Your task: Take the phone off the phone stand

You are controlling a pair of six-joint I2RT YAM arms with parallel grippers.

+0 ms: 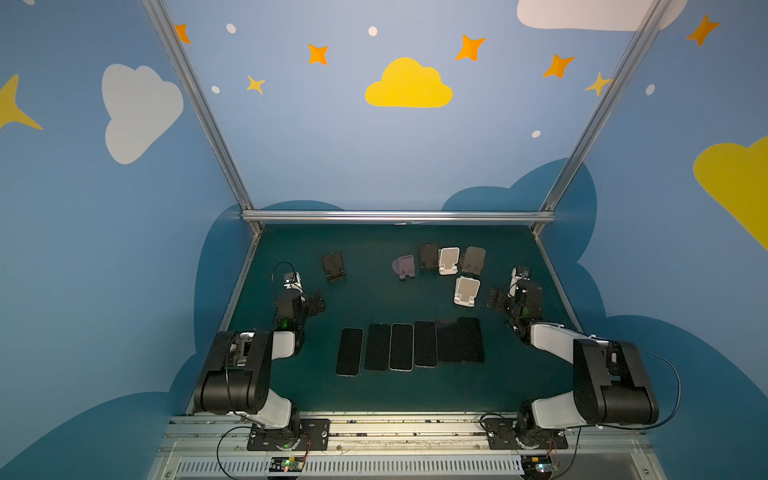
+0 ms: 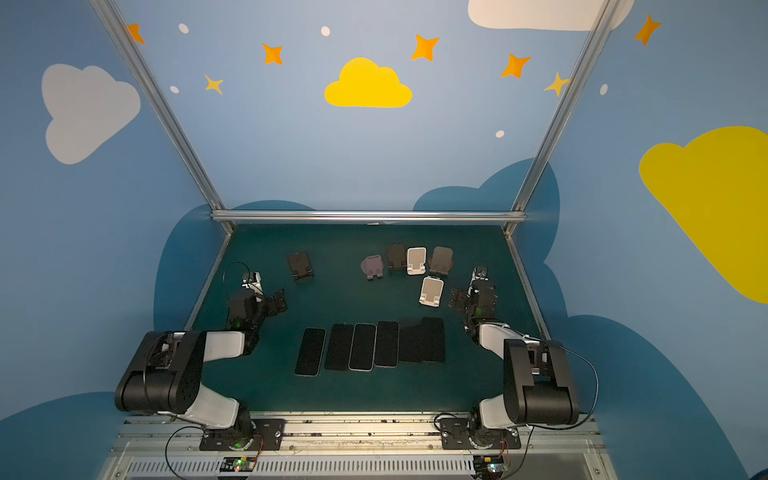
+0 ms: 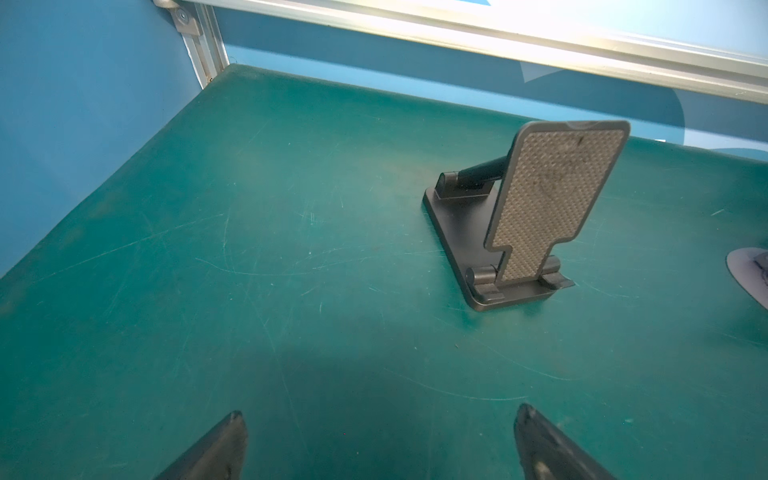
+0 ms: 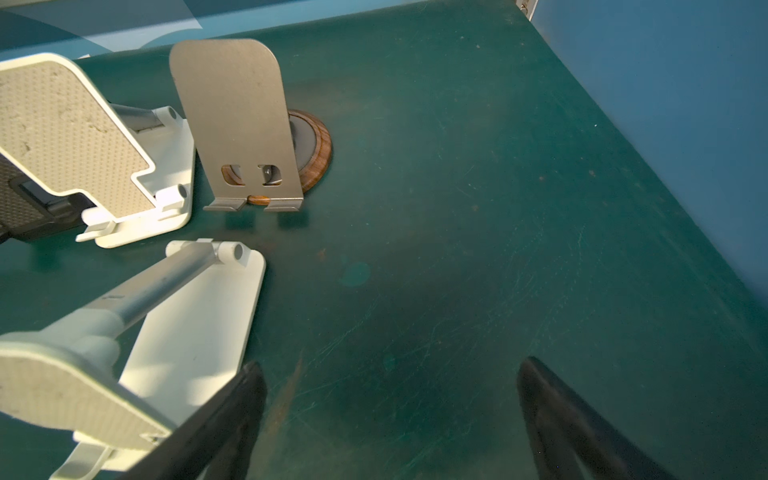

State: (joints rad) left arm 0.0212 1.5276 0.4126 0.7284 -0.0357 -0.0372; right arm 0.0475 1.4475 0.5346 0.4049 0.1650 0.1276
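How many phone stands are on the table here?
6: dark stand alone at back left; purple stand, second dark stand, white stand and grey stand in a row right of centre; second white stand just nearer. None appears hidden.

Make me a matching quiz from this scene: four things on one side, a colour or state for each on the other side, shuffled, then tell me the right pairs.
Things:
1. phones
2. stand alone on the left
3. stand nearest the phones
4. left gripper

Colour or state:
A. white
B. jaws open, holding nothing
C. lying flat in a row
D. black

Pairs: 1-C, 2-D, 3-A, 4-B.
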